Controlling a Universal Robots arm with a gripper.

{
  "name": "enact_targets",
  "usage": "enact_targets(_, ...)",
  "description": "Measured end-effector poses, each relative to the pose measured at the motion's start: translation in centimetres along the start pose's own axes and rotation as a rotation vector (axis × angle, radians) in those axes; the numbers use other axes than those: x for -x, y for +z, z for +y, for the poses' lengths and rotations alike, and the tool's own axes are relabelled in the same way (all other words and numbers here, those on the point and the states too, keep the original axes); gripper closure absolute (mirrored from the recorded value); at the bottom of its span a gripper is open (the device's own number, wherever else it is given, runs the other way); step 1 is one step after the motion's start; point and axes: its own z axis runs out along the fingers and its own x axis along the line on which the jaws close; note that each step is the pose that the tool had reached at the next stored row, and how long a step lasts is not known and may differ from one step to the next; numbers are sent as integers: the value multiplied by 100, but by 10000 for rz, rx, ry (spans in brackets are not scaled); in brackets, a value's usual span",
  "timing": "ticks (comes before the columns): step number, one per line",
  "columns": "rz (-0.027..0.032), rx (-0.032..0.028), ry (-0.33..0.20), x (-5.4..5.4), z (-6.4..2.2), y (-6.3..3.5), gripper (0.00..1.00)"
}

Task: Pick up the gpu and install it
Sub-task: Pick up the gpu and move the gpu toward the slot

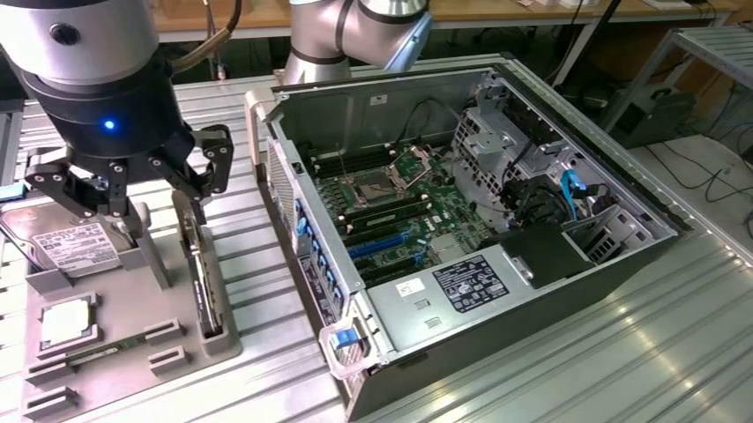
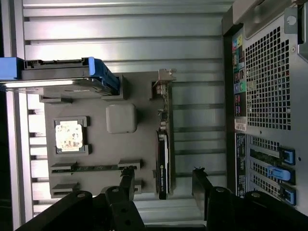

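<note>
- Grey plastic forms the fixture tray that we see on the ribbed metal table, to the exterior view's left of the open computer case.
- We find the gpu standing on its long edge in a slot along the side of the tray nearest the case. It is a thin dark card, seated in the tray and not yet lifted.
- In the wrist view we look down on the gpu edge-on, with its metal bracket at the end far from the fingers.
- We see the gripper hanging over the tray with its black jaws spread wide and nothing held between them.
- From the wrist we see the gripper lined up with the card. Its fingers stand one on each side of the card's near end, clear of it.
- We cannot tell how high the fingertips sit above the card's top edge.
- Other parts share the tray: a hard drive, a square processor in its pocket, and a narrow memory stick beside it.
- Inside the case we see the green motherboard with blue expansion slots near the case's rear wall, the side facing the tray.
</note>
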Motion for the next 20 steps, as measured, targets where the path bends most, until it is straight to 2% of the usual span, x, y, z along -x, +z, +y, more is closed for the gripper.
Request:
enact_targets(14, -9, -3, 167, 22, -15, 279, 40)
enact_targets(18, -8, -4, 167, 20, -20, 409, 40)
enact_targets(20, -7, -4, 126, 20, -22, 443, 40)
